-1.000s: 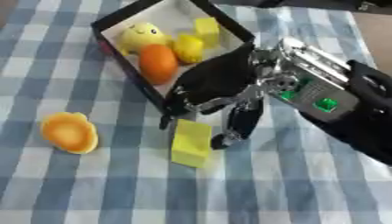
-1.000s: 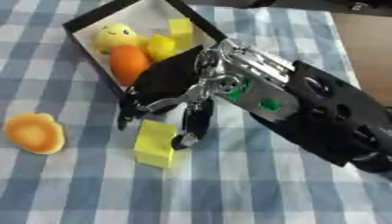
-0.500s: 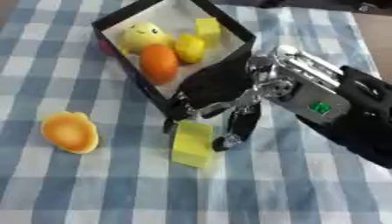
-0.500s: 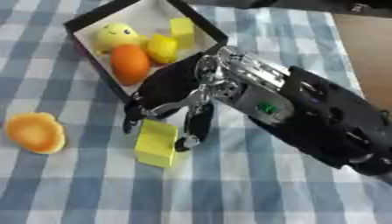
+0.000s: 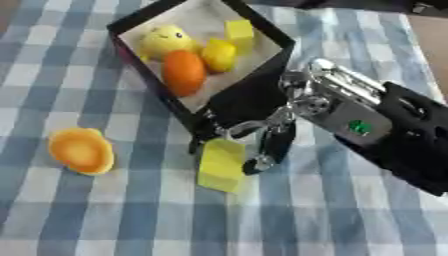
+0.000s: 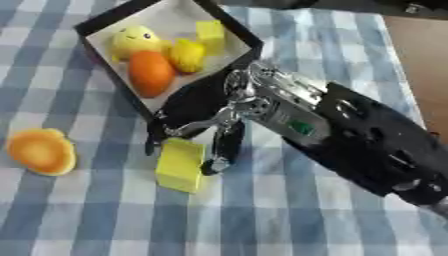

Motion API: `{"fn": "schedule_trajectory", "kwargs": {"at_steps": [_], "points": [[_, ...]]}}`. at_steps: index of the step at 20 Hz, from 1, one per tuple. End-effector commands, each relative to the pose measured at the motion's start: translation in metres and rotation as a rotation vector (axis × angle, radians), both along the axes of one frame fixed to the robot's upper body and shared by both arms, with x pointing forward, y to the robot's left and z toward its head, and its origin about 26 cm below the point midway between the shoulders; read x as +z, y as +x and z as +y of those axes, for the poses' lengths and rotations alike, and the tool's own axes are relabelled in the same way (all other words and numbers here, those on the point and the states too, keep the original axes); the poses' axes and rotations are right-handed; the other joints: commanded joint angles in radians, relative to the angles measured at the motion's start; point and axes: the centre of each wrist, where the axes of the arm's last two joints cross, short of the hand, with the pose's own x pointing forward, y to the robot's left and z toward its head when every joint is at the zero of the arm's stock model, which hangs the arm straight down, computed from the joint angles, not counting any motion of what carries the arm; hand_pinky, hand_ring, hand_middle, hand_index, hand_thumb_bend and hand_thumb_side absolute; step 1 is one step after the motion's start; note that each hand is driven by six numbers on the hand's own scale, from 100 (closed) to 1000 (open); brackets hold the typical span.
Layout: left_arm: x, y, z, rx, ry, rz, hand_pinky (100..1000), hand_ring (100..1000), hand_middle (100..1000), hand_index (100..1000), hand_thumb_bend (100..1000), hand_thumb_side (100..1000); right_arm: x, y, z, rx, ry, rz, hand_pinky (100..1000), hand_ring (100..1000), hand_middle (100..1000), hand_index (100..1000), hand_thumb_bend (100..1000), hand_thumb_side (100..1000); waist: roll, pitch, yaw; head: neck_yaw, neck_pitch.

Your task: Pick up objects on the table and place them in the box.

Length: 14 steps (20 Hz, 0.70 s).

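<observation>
Though logo-like, green mark (image 5: 358,127) unreadable.

The right robot hand (image 5: 254,122) reaches down from the right, fingers (image 5: 273,150) curled downward.

The right hand (image 5: 254,112) covers the near right corner of the box (image 5: 131,30), so that wall and the cloth under the palm are out of sight. Its fingers (image 5: 267,150) curl down beside the yellow block (image 5: 222,164) — contact with the block cannot be told, since the fingertips are blurred. The forearm runs off the right edge in both views. The orange piece (image 6: 37,150) is soft in outline — its exact form is unclear.
</observation>
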Motion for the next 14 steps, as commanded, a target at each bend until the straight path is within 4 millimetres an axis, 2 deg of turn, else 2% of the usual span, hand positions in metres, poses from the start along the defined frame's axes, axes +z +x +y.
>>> {"fn": "schedule_trajectory", "kwargs": {"at_steps": [1,5,6,7,8,9,10,14], "points": [[0.014,-0.002,0.001,0.004,0.017,-0.039,753,767,832,868,844,575,0.001,0.004,-0.002,0.004,-0.013,-0.018,872,825,765,874,407,100,-0.004,-0.003,0.002,-0.003,-0.011],[0.014,-0.003,0.002,0.007,0.014,-0.038,753,767,831,868,844,574,-0.002,0.006,-0.002,0.006,0.001,-0.015,865,804,684,814,398,100,-0.003,-0.002,0.001,-0.002,-0.010],[0.013,-0.003,0.002,0.008,0.014,-0.038,753,767,831,868,844,575,-0.002,0.005,-0.005,0.005,0.008,-0.016,862,793,639,778,390,100,-0.003,-0.001,0.000,-0.001,-0.009],[0.013,-0.003,0.002,0.008,0.013,-0.038,753,767,831,868,843,575,-0.002,0.003,-0.009,0.007,0.016,-0.020,861,791,631,771,388,100,-0.004,-0.001,-0.001,-0.001,-0.009],[0.013,-0.003,0.002,0.009,0.013,-0.038,753,766,830,867,843,574,-0.002,0.000,-0.012,0.009,0.026,-0.022,853,772,584,724,368,100,-0.004,-0.002,-0.001,-0.002,-0.009],[0.013,-0.003,0.002,0.009,0.013,-0.038,753,766,830,867,843,574,-0.001,-0.002,-0.014,0.011,0.037,-0.023,852,768,576,715,363,100,-0.004,-0.002,-0.002,-0.002,-0.009],[0.013,-0.003,0.002,0.009,0.013,-0.037,753,766,830,867,843,575,0.001,-0.004,-0.015,0.013,0.048,-0.023,843,733,525,661,321,100,-0.004,-0.002,-0.003,-0.001,-0.008],[0.013,-0.003,0.003,0.012,0.015,-0.035,753,766,829,867,842,574,0.009,-0.011,-0.017,0.013,0.090,-0.021,826,688,464,590,264,100,-0.003,-0.006,-0.006,-0.001,-0.007]]}}
